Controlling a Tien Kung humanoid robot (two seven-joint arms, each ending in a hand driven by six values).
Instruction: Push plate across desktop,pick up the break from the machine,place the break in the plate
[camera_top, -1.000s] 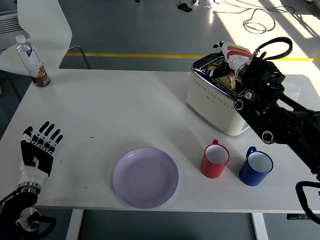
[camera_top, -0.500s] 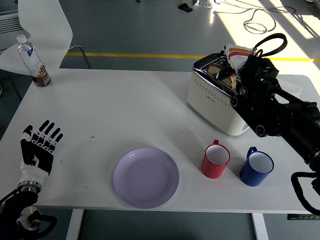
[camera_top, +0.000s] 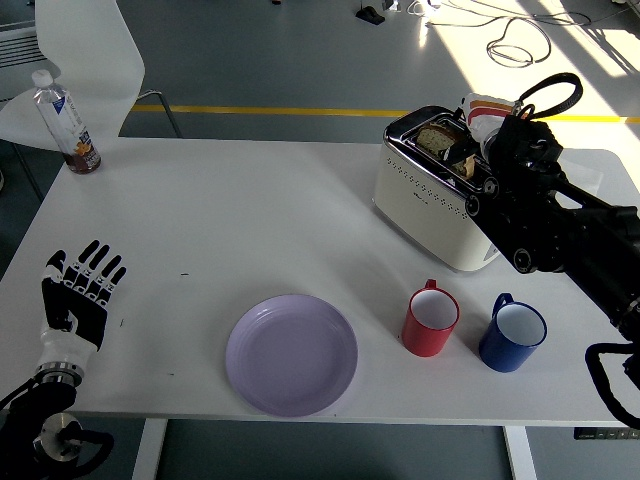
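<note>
A lavender plate (camera_top: 290, 353) lies near the table's front edge, left of centre. A white toaster (camera_top: 428, 205) stands at the back right, with a slice of bread (camera_top: 436, 137) sticking up from its slot. My right hand (camera_top: 483, 148) hovers over the toaster's right end, with its fingers at the bread, and its grip is hidden by the wrist. My left hand (camera_top: 78, 292) hovers over the table at the front left, fingers spread and holding nothing.
A red mug (camera_top: 431, 322) and a blue mug (camera_top: 512, 335) stand in front of the toaster, right of the plate. A water bottle (camera_top: 65, 125) stands at the back left corner, with a white chair (camera_top: 85, 50) behind it.
My right hand has shifted slightly to the right over the toaster, so more of the bread slice now shows. The plate and the left hand have not moved.
</note>
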